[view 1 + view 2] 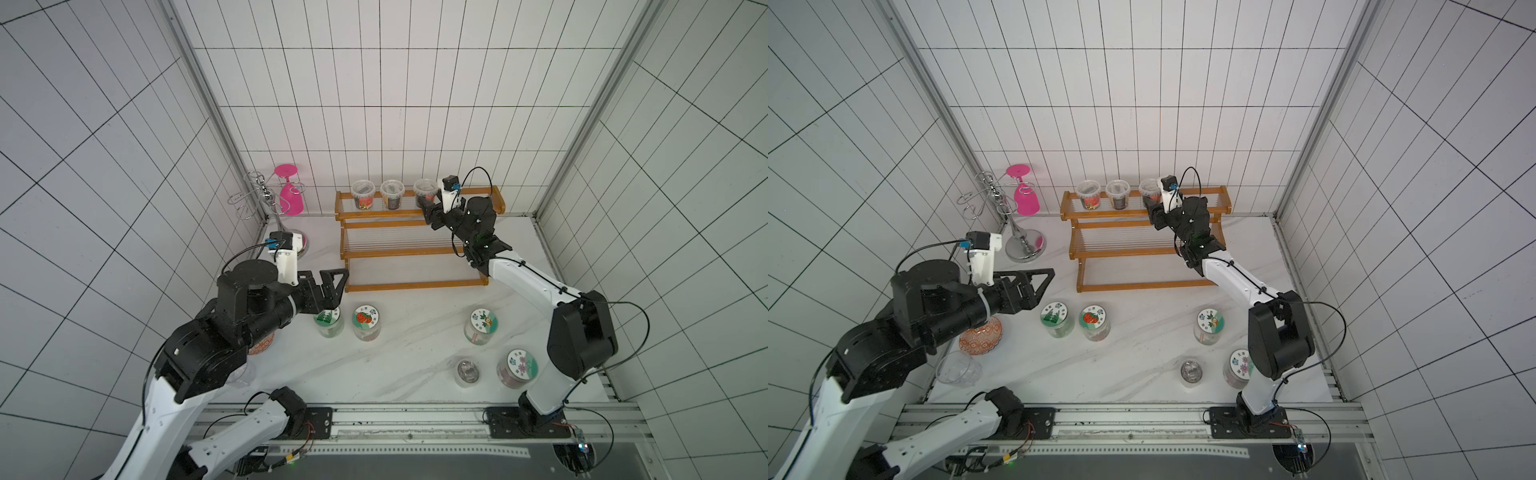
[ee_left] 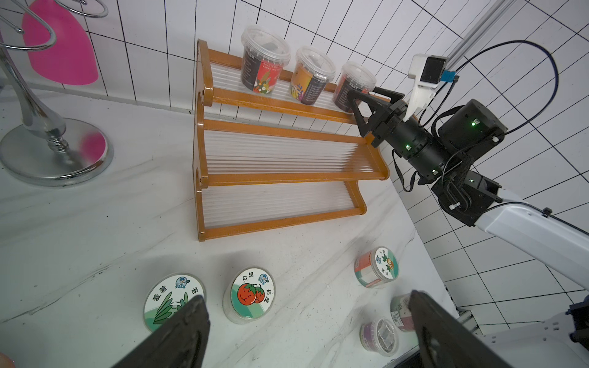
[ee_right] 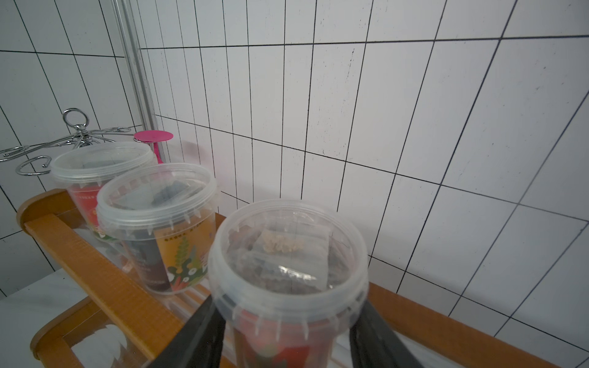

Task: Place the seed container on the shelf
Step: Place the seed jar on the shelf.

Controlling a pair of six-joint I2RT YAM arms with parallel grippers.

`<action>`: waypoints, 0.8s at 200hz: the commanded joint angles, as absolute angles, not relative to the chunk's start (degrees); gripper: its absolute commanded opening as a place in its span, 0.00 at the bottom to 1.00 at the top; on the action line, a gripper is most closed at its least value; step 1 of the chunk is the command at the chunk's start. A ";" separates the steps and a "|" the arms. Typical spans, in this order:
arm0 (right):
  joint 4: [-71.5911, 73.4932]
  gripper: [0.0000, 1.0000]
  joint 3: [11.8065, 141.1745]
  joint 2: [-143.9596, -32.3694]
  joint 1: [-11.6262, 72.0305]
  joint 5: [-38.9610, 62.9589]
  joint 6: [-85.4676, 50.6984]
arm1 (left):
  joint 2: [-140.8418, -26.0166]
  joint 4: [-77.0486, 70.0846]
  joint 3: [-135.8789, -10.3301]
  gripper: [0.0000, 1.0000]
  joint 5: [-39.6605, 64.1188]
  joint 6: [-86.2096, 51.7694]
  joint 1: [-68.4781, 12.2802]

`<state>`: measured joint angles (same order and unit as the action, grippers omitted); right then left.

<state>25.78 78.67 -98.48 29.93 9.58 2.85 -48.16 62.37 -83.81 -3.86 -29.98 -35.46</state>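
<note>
Right arm's up at the shelf (image 1: pixel 395 252) now, and the seed container (image 3: pixel 287 270) is standing on the top tier, last in a row of three and nearest my gripper. It's upright: long axis vertical, clear lid facing up, base down on the ribbed board. Through the lid I can make out a clear packet with small pale seeds lying on darker stuff, and there's a red and dark printed label below.

The right gripper (image 1: pixel 424 203) has a black finger (image 3: pixel 197 331) on either side of the tub, very close to its walls – whether it's actually squeezing I can't tell.

The two neighbouring tubs (image 3: pixel 156 204) also stand upright with clear lids and printed packets inside.

The left gripper (image 2: pixel 306 298) hangs over the table (image 1: pixel 415 353) with its fingers spread wide and nothing between them – below it stand the grass-lidded jar (image 2: pixel 173 302) and the tomato-lidded jar (image 2: pixel 251 294).
</note>
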 commanded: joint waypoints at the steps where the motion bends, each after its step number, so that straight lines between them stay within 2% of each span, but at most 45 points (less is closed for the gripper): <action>1: 24.65 0.61 82.22 -99.75 29.14 9.49 3.34 | -47.50 61.48 -83.50 0.99 -4.48 -29.97 -35.24; 20: 24.43 0.63 82.35 -99.71 29.18 9.92 3.21 | -47.60 61.60 -83.41 0.98 -4.55 -29.97 -35.18; 53: 23.65 0.77 80.86 -97.93 29.19 10.01 3.63 | -47.87 61.57 -83.47 0.98 -4.38 -29.80 -35.19; 75: 22.55 0.82 79.43 -95.89 29.18 10.02 4.39 | -47.99 61.30 -83.42 0.98 -4.14 -29.64 -35.24; 160: 9.64 0.85 71.31 -79.79 29.18 10.63 4.42 | -48.89 56.62 -79.70 0.99 1.51 -28.21 -35.18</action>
<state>15.73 74.63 -84.84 29.58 10.24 4.38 -48.29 60.40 -81.32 -1.87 -29.58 -35.46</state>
